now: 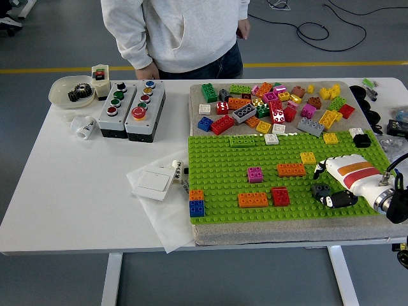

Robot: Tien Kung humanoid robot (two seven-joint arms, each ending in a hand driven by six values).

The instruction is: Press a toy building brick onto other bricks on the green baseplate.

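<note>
Single head view, set high on the robot's side, facing forward and down, whole white tabletop (76,191) in frame, near edge at bottom, person's torso (178,32) at the far side, grey floor beyond

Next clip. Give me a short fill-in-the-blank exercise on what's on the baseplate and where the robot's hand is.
1. The robot's right hand is at a small dark ____ brick on the green baseplate.
2. At the baseplate's near left corner, a small orange brick sits directly behind a small ____ brick.
3. The red square brick sits immediately ____ of the long orange brick.

Missing words: grey; blue; right
</note>
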